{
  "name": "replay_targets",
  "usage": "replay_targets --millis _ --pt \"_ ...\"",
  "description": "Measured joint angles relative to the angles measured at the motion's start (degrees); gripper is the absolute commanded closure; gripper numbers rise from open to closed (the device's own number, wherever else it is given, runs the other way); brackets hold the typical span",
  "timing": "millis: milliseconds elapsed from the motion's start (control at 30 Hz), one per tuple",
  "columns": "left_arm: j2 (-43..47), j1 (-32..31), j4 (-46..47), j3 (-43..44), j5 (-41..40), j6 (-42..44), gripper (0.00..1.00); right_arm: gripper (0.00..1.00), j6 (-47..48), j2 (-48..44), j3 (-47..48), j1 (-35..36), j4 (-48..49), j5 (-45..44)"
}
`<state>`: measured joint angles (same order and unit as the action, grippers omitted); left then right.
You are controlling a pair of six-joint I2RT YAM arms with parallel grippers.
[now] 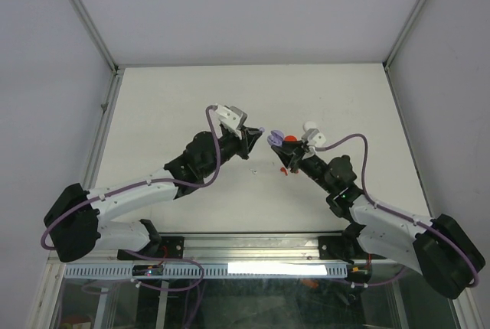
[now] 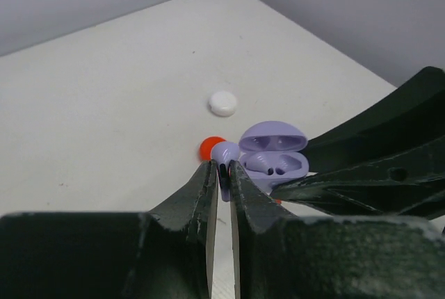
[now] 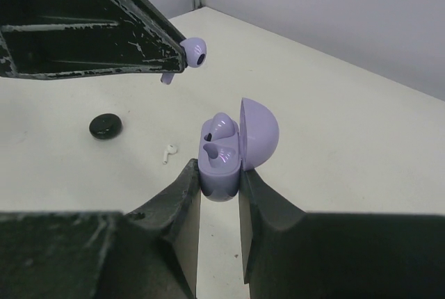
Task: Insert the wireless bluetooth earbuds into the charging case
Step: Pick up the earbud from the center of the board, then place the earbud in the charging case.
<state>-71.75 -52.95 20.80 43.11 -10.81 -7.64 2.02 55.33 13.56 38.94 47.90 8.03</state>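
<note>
Lavender earbud [image 2: 224,151] sits clamped in the left gripper [image 2: 221,170], stem partly hidden, just beside the open charging case [image 3: 256,132]; the right gripper [image 3: 220,177] clamps and covers its base.

No text, label, brand, number or sign can be read in any view. The lavender charging case [image 3: 221,147] gripped in the right pincer [image 3: 219,174] and the lavender earbud [image 2: 224,151] pinched at the tip of the left pincer [image 2: 222,172] show plain, unmarked surfaces. The marks on the pincer fingers are only scuffs, not lettering.
</note>
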Motion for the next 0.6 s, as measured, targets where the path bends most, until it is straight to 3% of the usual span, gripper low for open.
replay_targets --millis 233,600 --pt "2.25 -1.01 10.29 -4.11 6.16 3.87 0.92 0.92 0.00 2.12 0.09 0.33 4.15 3.87" --pt "2.10 -1.90 18.21 -6.73 10.75 8.79 0.92 0.92 -0.13 3.58 2.45 2.23 7.67 6.12"
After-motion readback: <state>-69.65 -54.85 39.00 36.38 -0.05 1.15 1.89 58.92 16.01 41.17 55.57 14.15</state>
